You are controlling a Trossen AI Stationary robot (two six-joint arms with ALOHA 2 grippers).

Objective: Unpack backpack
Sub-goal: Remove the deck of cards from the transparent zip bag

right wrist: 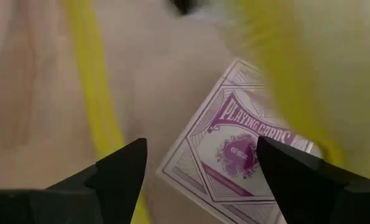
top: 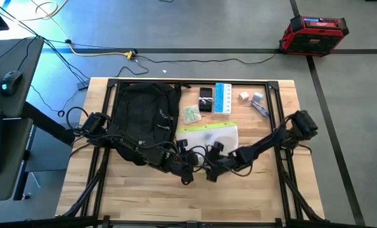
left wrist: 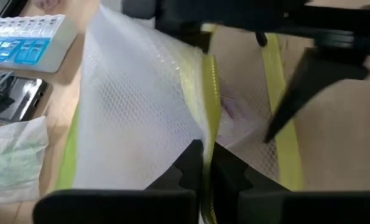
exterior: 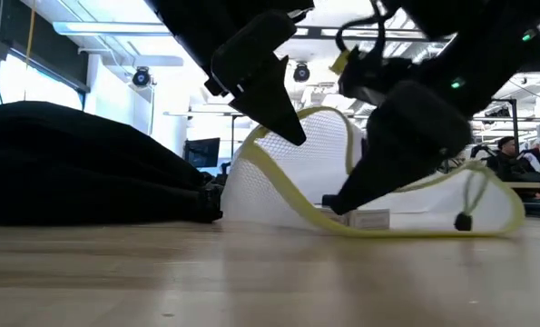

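Backpack (top: 145, 117) lies at left half of table (top: 270, 190), rounded and black, under left arm. Left gripper (left wrist: 203, 163) near table centre, fingers pinched together on yellow edge of white mesh pouch (top: 208, 134), lifting it. Right gripper (right wrist: 200, 171) just beside, fingers spread wide inside pouch mouth, box of playing cards (right wrist: 234, 155) between them, not gripped. Farther back: phone (top: 205, 98), blue pill organizer (top: 223, 98), small items at right.

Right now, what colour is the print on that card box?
Purple on white, clearest in the right wrist view: card box.
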